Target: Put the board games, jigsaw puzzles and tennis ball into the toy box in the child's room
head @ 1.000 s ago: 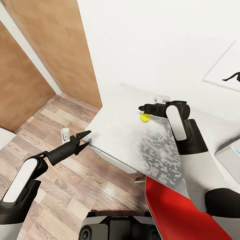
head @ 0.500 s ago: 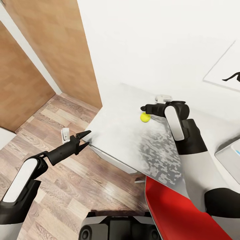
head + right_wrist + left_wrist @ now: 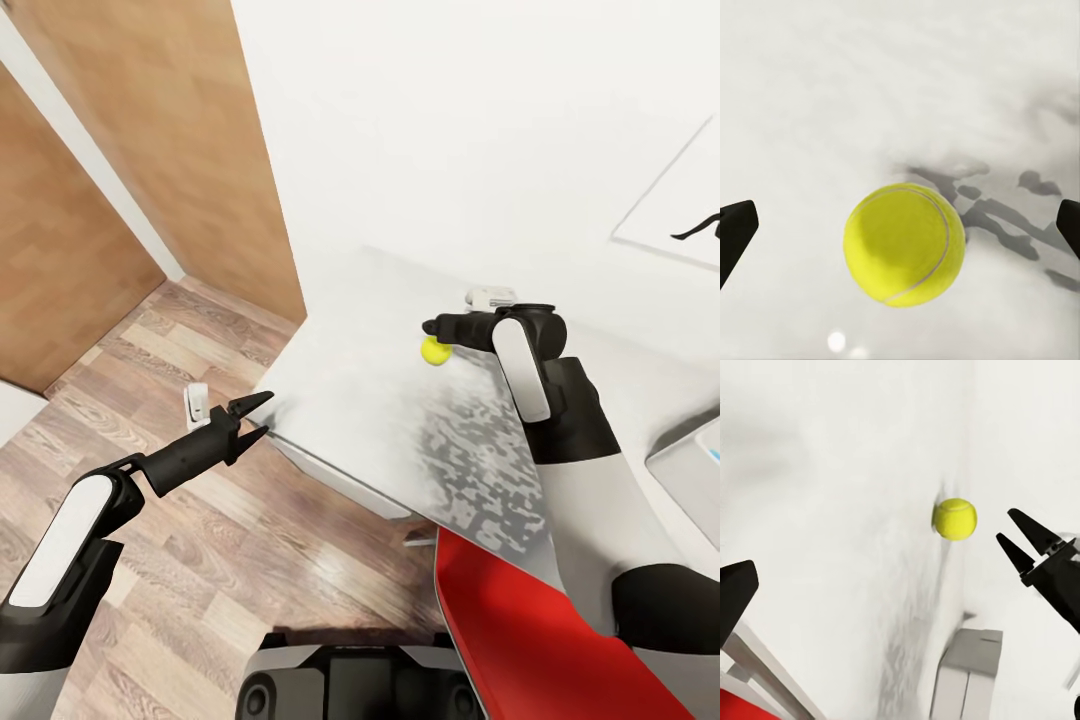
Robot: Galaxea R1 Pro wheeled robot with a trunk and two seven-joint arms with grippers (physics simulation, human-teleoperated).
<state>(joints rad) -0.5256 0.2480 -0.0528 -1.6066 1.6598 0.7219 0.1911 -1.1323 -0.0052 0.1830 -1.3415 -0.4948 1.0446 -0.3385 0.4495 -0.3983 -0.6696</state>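
Over the wood floor (image 3: 150, 340), the left claw (image 3: 252, 417) hangs just off the near corner of the white counter (image 3: 350, 400), its two fingers spread and holding nothing; it sits exactly where it was a second ago. Farther right, the tennis ball (image 3: 434, 350) rests on the counter close to the wall, and has hardly shifted. The right claw (image 3: 428, 327) has hardly moved since a second ago and now hovers just above the ball. Its wrist camera shows the tennis ball (image 3: 904, 244) centred between widely parted fingertips (image 3: 735, 232), not held and not touching it. The left wrist view shows the ball (image 3: 955, 518) beside the right claw (image 3: 1021, 538).
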